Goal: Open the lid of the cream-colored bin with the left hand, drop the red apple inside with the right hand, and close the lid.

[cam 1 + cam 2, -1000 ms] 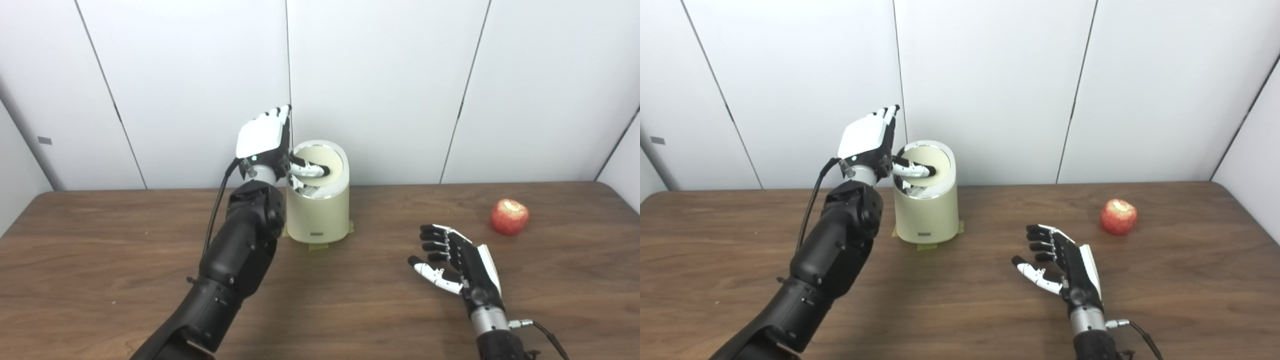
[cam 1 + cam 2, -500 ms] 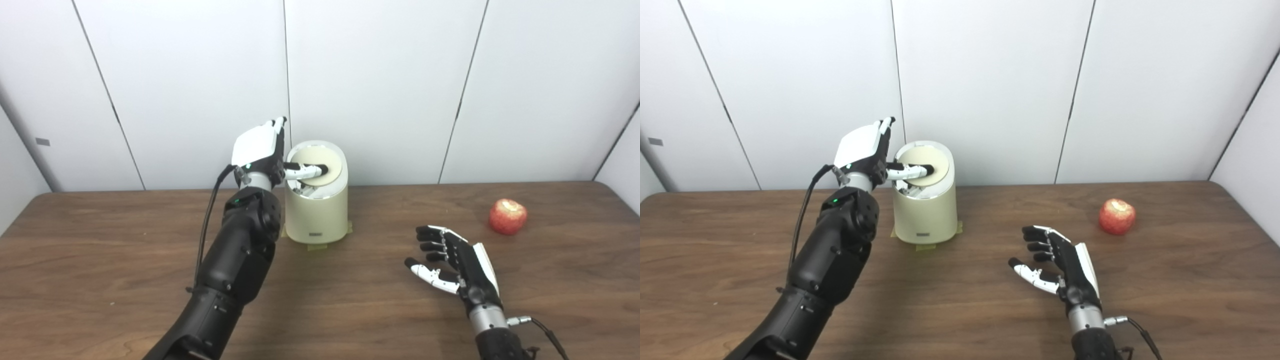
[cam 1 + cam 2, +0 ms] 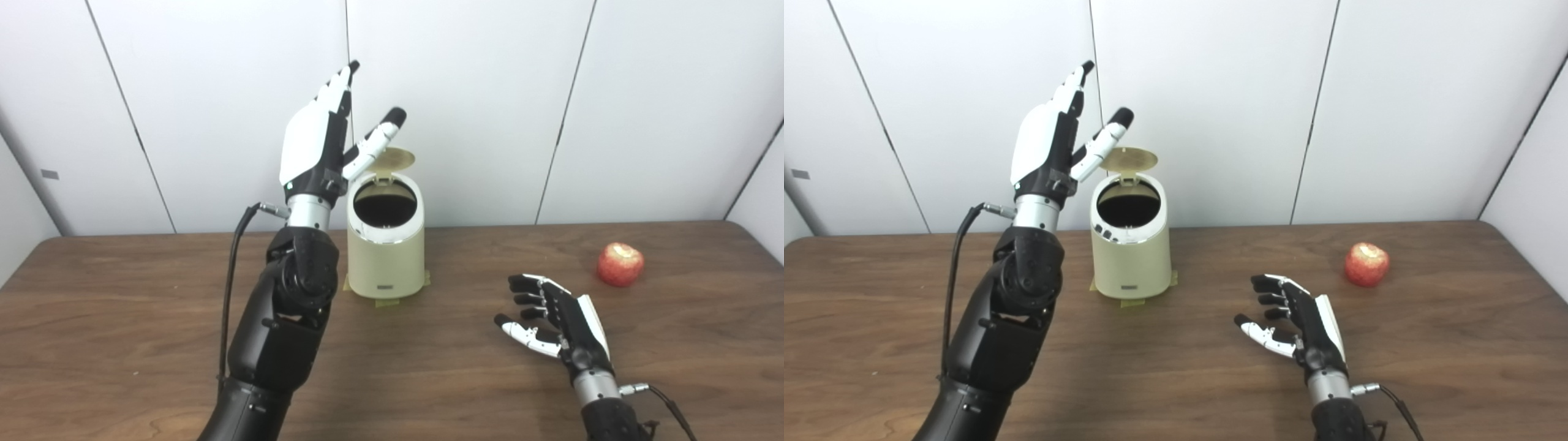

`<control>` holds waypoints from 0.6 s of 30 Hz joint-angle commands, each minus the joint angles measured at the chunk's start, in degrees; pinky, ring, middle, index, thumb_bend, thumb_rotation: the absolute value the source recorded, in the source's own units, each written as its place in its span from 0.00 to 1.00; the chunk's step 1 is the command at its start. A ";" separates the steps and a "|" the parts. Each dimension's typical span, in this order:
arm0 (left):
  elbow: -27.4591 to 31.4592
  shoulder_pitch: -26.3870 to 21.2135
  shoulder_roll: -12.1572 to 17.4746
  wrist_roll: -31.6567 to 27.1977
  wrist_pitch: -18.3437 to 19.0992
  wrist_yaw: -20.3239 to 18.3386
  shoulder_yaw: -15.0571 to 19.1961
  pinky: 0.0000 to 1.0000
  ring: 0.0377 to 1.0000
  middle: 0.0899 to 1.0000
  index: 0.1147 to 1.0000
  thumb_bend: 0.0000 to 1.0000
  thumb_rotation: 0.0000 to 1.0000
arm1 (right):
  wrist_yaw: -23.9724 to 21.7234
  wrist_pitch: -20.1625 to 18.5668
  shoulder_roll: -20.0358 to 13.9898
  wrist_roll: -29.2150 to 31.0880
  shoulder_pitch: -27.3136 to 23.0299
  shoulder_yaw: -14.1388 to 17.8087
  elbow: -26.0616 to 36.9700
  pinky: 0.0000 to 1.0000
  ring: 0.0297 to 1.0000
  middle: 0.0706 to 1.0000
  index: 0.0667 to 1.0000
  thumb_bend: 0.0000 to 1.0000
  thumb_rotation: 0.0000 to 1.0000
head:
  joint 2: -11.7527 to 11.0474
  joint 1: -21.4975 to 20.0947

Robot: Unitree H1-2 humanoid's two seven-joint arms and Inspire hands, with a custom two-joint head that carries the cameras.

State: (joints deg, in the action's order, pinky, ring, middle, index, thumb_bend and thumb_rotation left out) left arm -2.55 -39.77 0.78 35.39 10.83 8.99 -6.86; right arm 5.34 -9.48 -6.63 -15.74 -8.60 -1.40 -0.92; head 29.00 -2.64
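Apple (image 3: 620, 264) lies right of and beyond your empty, spread right hand (image 3: 554, 320); left hand (image 3: 318, 144), open, hovers beside the bin (image 3: 384, 257).

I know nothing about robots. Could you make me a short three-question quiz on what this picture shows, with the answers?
1. True or false: the lid of the cream-colored bin stands open.
2. Where is the red apple? A) inside the bin B) on the table, to the right of the bin C) in the right hand
3. Fill in: the left hand, raised beside the lid, holds ____.

Key: 1 true, the dark opening shows. 2 B, the apple lies apart from both hands. 3 nothing, its fingers are spread.
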 commanded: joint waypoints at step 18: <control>11.62 16.74 2.49 -24.42 -11.89 -2.98 9.28 0.92 0.92 0.90 0.89 0.19 1.00 | 0.69 1.97 -1.11 -0.90 -0.75 0.18 0.00 0.62 0.68 0.69 0.67 0.29 0.00 | 0.53 0.62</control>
State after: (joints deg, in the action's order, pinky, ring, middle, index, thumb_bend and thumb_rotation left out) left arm 6.88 -21.54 2.84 12.94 1.51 6.27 2.00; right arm 5.60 -8.24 -7.13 -15.97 -8.52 -1.38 -0.87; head 29.44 -1.93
